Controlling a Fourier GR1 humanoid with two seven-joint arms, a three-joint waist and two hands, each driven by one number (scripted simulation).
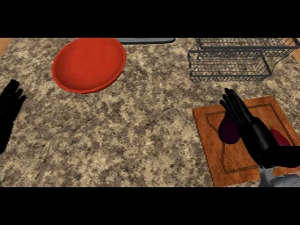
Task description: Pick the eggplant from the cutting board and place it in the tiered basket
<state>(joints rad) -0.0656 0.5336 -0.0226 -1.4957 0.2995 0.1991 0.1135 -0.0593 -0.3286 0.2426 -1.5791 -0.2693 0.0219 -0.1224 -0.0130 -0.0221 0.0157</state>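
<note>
A dark purple eggplant lies on the brown wooden cutting board at the right of the counter. My right hand hovers over it with fingers straight, open, and covers the eggplant's right part; a bit of purple shows on the left side of the hand. The black wire tiered basket stands at the back right, beyond the board. My left hand rests open at the left edge, fingers pointing up, far from the board.
A red plate sits at the back left of the speckled stone counter. A grey object shows at the back edge behind it. Wooden strips border the counter at both sides.
</note>
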